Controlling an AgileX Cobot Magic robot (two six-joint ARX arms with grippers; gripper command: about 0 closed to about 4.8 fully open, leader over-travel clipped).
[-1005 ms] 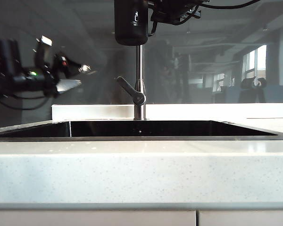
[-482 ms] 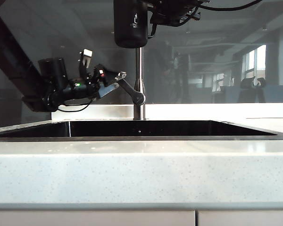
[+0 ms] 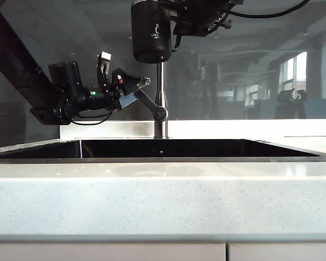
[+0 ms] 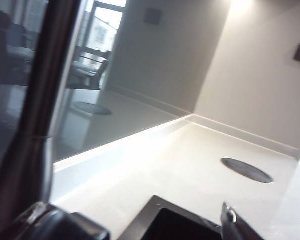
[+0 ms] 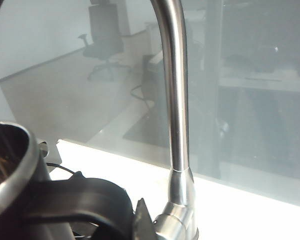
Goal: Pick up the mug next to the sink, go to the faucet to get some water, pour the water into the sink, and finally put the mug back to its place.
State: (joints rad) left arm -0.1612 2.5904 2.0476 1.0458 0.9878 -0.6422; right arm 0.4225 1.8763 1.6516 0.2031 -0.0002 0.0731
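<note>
The black mug [image 3: 151, 30] hangs upright high over the sink [image 3: 195, 148], in front of the faucet [image 3: 161, 103] stem. My right gripper [image 3: 176, 24] is shut on the mug's handle [image 5: 85, 200]; the steel rim [image 5: 15, 165] shows in the right wrist view beside the faucet [image 5: 177, 100]. My left gripper [image 3: 137, 91] is open at the faucet's lever [image 3: 151, 104], whose free end lies between its fingers. I cannot tell if they touch it. The left wrist view shows two fingertips [image 4: 232, 220], the faucet stem [image 4: 40, 100] and a corner of the sink [image 4: 175, 222].
Pale speckled counter [image 3: 163, 196] runs along the front of the sink, with a low white ledge [image 3: 233, 128] and a dark glass wall behind it. A dark round disc [image 4: 246, 170] lies flat on the counter beyond the sink corner.
My left arm has swung in from the far left to the faucet lever, its gripper open throughout. The mug has dipped slightly in the right gripper's hold.
</note>
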